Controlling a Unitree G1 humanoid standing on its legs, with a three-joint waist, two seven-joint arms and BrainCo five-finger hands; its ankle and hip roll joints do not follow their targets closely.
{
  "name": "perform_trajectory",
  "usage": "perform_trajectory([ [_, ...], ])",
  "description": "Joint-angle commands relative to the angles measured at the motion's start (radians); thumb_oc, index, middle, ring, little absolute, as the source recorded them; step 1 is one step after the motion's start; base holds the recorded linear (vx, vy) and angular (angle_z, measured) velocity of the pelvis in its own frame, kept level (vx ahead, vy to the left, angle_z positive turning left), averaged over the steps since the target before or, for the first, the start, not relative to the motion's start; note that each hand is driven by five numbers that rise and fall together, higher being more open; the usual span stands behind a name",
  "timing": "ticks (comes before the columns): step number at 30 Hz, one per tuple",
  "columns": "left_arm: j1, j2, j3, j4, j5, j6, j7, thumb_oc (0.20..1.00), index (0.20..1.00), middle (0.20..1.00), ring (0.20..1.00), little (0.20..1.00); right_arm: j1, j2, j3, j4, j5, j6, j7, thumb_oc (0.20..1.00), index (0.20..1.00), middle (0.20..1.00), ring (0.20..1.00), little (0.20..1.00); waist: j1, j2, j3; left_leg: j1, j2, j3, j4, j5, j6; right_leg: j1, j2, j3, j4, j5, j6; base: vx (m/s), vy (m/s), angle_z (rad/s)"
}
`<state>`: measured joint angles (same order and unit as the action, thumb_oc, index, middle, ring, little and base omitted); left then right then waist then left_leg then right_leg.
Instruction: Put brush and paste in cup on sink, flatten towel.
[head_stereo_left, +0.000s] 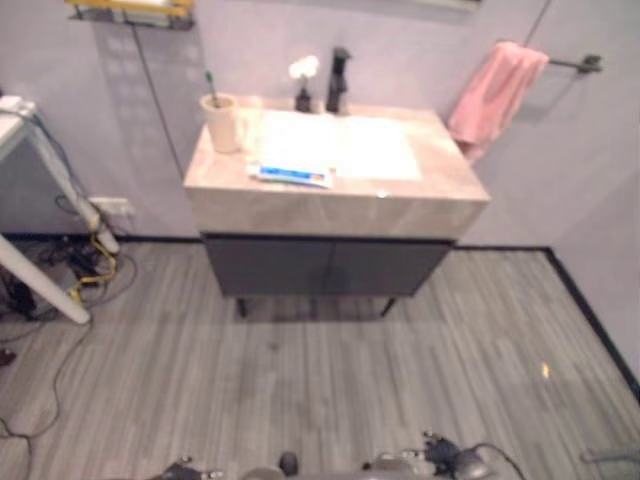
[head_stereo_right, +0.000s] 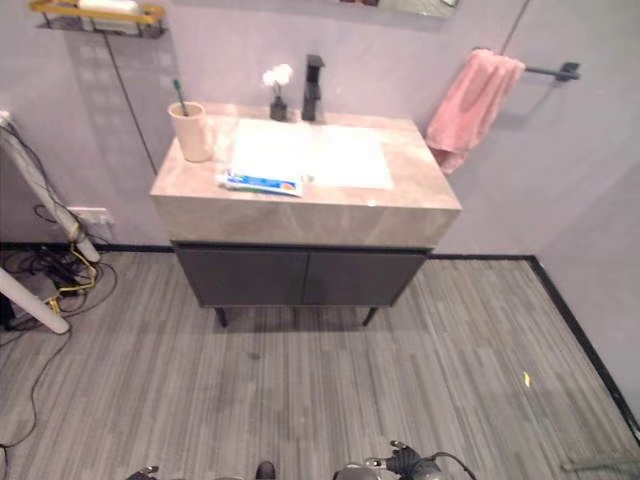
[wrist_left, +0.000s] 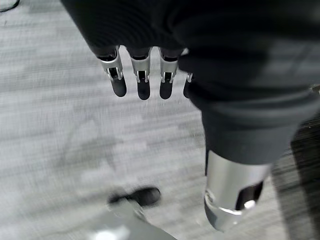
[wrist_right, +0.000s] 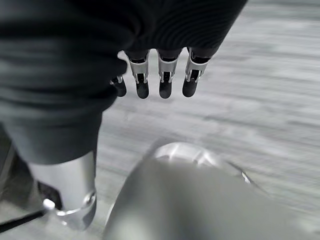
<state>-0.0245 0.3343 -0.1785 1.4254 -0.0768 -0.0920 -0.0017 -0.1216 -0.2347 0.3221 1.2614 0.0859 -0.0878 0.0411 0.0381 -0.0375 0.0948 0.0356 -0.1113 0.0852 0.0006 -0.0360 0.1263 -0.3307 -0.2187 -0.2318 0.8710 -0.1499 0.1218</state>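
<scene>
Nearest, in the wrist views, the left hand (wrist_left: 145, 75) and the right hand (wrist_right: 160, 75) each hang over the grey plank floor (head_stereo_left: 330, 380), fingers straight and relaxed, thumb apart, nothing held in either.

Beyond the floor stands the sink cabinet (head_stereo_right: 300, 275), dark-fronted, with a beige stone top. On that top, at its front edge and left of the middle, lies the toothpaste tube (head_stereo_right: 262, 183), blue and white, flat on its side, its length running along the edge; it sits just at the front rim of the white basin (head_stereo_right: 320, 155). Further back on the top's left end stands the cup (head_stereo_right: 190, 130), upright and pale, with the toothbrush (head_stereo_right: 180, 97) already in it, its green handle poking up past the rim and leaning a little. The paste is near the cup but apart from it.

Behind the basin, against the wall, rises a black tap (head_stereo_right: 313, 85), and just left of it a small dark vase with white flowers (head_stereo_right: 277, 88).

Farthest right, on a dark wall rail (head_stereo_right: 555, 71), hangs the pink towel (head_stereo_right: 470, 100), bunched toward the rail's left end and drooping in folds rather than spread; its lower corner seems to fall just beside the cabinet's right back corner, though contact is hard to judge.

High on the left wall is a yellow shelf (head_stereo_right: 95, 14).
</scene>
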Motion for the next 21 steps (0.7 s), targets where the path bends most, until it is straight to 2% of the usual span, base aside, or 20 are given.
perform_trajectory([
  [1, 0.038, 0.026, 0.035, 0.027, 0.035, -0.007, 0.01, 1.0, 1.0, 1.0, 1.0, 1.0, -0.032, 0.003, -0.004, 0.005, 0.042, -0.025, -0.001, 1.0, 1.0, 1.0, 1.0, 1.0, 0.027, 0.004, 0.019, -0.022, 0.088, -0.003, 0.018, -0.036, -0.047, 0.178, 0.053, -0.123, -0.515, 0.13, -0.002, 0.26, 0.049, -0.04],
  [2, 0.038, 0.022, 0.036, 0.029, 0.036, -0.008, 0.01, 1.0, 1.0, 1.0, 1.0, 1.0, -0.034, 0.004, 0.0, -0.003, 0.038, -0.025, -0.001, 1.0, 1.0, 1.0, 1.0, 1.0, 0.029, 0.005, 0.017, -0.029, 0.092, -0.005, 0.017, -0.031, -0.049, 0.184, 0.065, -0.109, -0.612, 0.15, -0.012, 0.11, -0.005, -0.02],
  [3, 0.038, 0.022, 0.036, 0.029, 0.036, -0.008, 0.01, 1.0, 1.0, 1.0, 1.0, 1.0, -0.034, 0.004, 0.0, -0.003, 0.038, -0.025, -0.001, 1.0, 1.0, 1.0, 1.0, 1.0, 0.029, 0.005, 0.018, -0.028, 0.093, -0.005, 0.017, -0.031, -0.049, 0.185, 0.066, -0.109, -0.615, 0.151, -0.013, 0.22, -0.025, -0.06],
  [4, 0.025, 0.02, 0.033, 0.033, 0.037, -0.011, 0.011, 1.0, 1.0, 1.0, 1.0, 1.0, -0.043, 0.008, 0.001, -0.012, 0.034, -0.024, -0.003, 1.0, 1.0, 1.0, 1.0, 1.0, 0.035, -0.004, 0.013, -0.023, 0.094, -0.008, 0.022, -0.049, -0.059, 0.192, 0.073, -0.063, -0.842, 0.228, 0.011, 0.19, -0.021, -0.13],
  [5, 0.025, 0.02, 0.033, 0.033, 0.037, -0.011, 0.011, 1.0, 1.0, 1.0, 1.0, 1.0, -0.043, 0.008, 0.001, -0.012, 0.034, -0.023, -0.003, 1.0, 1.0, 1.0, 1.0, 1.0, 0.035, -0.003, 0.014, -0.022, 0.095, -0.008, 0.023, -0.049, -0.06, 0.196, 0.074, -0.064, -0.847, 0.23, 0.011, 0.4, -0.038, -0.16],
  [6, 0.014, 0.017, 0.03, 0.04, 0.036, -0.015, 0.01, 1.0, 1.0, 1.0, 1.0, 1.0, -0.042, 0.004, -0.002, -0.024, 0.022, -0.021, -0.004, 1.0, 1.0, 1.0, 1.0, 1.0, 0.029, -0.006, 0.015, -0.007, 0.106, -0.014, 0.029, -0.069, -0.065, 0.178, 0.053, -0.004, -0.932, 0.296, 0.034, 0.33, -0.053, -0.09],
  [7, 0.005, 0.017, 0.028, 0.047, 0.038, -0.016, 0.011, 1.0, 1.0, 1.0, 1.0, 1.0, -0.037, 0.001, -0.004, -0.03, 0.012, -0.019, -0.005, 1.0, 1.0, 1.0, 1.0, 1.0, 0.017, -0.01, 0.018, 0.008, 0.114, -0.021, 0.031, -0.083, -0.069, 0.174, 0.059, 0.032, -0.929, 0.305, 0.038, 0.32, -0.051, 0.04],
  [8, 0.005, 0.018, 0.028, 0.047, 0.038, -0.016, 0.011, 1.0, 1.0, 1.0, 1.0, 1.0, -0.037, 0.001, -0.004, -0.03, 0.012, -0.019, -0.005, 1.0, 1.0, 1.0, 1.0, 1.0, 0.017, -0.011, 0.017, 0.006, 0.114, -0.021, 0.031, -0.082, -0.069, 0.173, 0.058, 0.032, -0.93, 0.306, 0.038, 0.44, -0.157, 0.18],
  [9, 0.001, 0.013, 0.016, 0.054, 0.053, -0.018, 0.013, 1.0, 1.0, 1.0, 1.0, 1.0, -0.024, -0.01, 0.006, -0.024, -0.019, -0.019, -0.005, 1.0, 1.0, 1.0, 1.0, 1.0, 0.008, -0.033, 0.0, 0.033, 0.124, -0.039, 0.033, -0.109, -0.084, 0.203, 0.074, 0.033, -0.937, 0.277, 0.028, 0.48, -0.19, 0.24],
  [13, 0.012, 0.017, 0.014, 0.036, 0.055, -0.02, 0.008, 1.0, 1.0, 1.0, 1.0, 1.0, -0.011, -0.041, 0.034, -0.024, -0.067, -0.023, 0.0, 1.0, 1.0, 1.0, 1.0, 1.0, -0.009, -0.04, -0.018, 0.069, 0.164, -0.069, 0.086, -0.119, -0.11, 0.231, 0.123, 0.023, -0.882, 0.23, 0.008, 0.44, -0.217, 0.48],
  [14, 0.016, 0.019, 0.016, 0.026, 0.052, -0.02, 0.01, 1.0, 1.0, 1.0, 1.0, 1.0, -0.01, -0.056, 0.039, -0.02, -0.068, -0.028, -0.003, 1.0, 1.0, 1.0, 1.0, 1.0, -0.013, -0.041, -0.026, 0.047, 0.19, -0.077, 0.17, -0.096, -0.132, 0.254, 0.149, 0.008, -0.881, 0.204, -0.012, 0.38, -0.232, 0.43],
  [15, 0.016, 0.019, 0.016, 0.026, 0.052, -0.02, 0.01, 1.0, 1.0, 1.0, 1.0, 1.0, -0.01, -0.056, 0.039, -0.02, -0.068, -0.028, -0.003, 1.0, 1.0, 1.0, 1.0, 1.0, -0.014, -0.041, -0.026, 0.045, 0.19, -0.078, 0.174, -0.098, -0.132, 0.254, 0.15, 0.007, -0.881, 0.204, -0.013, 0.34, -0.229, 0.35],
  [17, 0.006, 0.03, 0.018, 0.009, 0.042, -0.019, 0.014, 1.0, 1.0, 1.0, 1.0, 1.0, -0.024, -0.069, 0.034, -0.017, -0.059, -0.03, -0.015, 1.0, 1.0, 1.0, 1.0, 1.0, -0.013, -0.044, -0.017, -0.032, 0.209, -0.085, 0.328, -0.049, -0.151, 0.278, 0.172, -0.003, -0.894, 0.187, -0.037, 0.19, -0.16, 0.13],
  [19, -0.008, 0.039, 0.024, -0.011, 0.02, -0.022, 0.029, 1.0, 1.0, 1.0, 1.0, 1.0, -0.045, -0.084, 0.028, -0.022, -0.036, -0.033, -0.026, 1.0, 1.0, 1.0, 1.0, 1.0, -0.006, -0.048, 0.002, -0.106, 0.208, -0.103, 0.446, -0.043, -0.147, 0.285, 0.18, -0.008, -0.892, 0.175, -0.053, 0.13, -0.103, 0.03],
  [20, -0.008, 0.039, 0.024, -0.011, 0.02, -0.022, 0.029, 1.0, 1.0, 1.0, 1.0, 1.0, -0.045, -0.084, 0.028, -0.022, -0.036, -0.033, -0.026, 1.0, 1.0, 1.0, 1.0, 1.0, -0.006, -0.048, 0.002, -0.107, 0.208, -0.103, 0.446, -0.043, -0.147, 0.284, 0.18, -0.008, -0.892, 0.175, -0.053, 0.19, -0.027, -0.09],
  [21, -0.049, 0.044, 0.019, -0.019, 0.002, -0.024, 0.043, 1.0, 1.0, 1.0, 1.0, 1.0, -0.065, -0.102, 0.033, 0.002, -0.047, -0.031, -0.033, 1.0, 1.0, 1.0, 1.0, 1.0, -0.01, -0.062, 0.01, -0.137, 0.204, -0.068, 0.34, -0.062, -0.143, 0.291, 0.159, -0.037, -0.908, 0.152, -0.053, 0.15, -0.001, -0.16],
])
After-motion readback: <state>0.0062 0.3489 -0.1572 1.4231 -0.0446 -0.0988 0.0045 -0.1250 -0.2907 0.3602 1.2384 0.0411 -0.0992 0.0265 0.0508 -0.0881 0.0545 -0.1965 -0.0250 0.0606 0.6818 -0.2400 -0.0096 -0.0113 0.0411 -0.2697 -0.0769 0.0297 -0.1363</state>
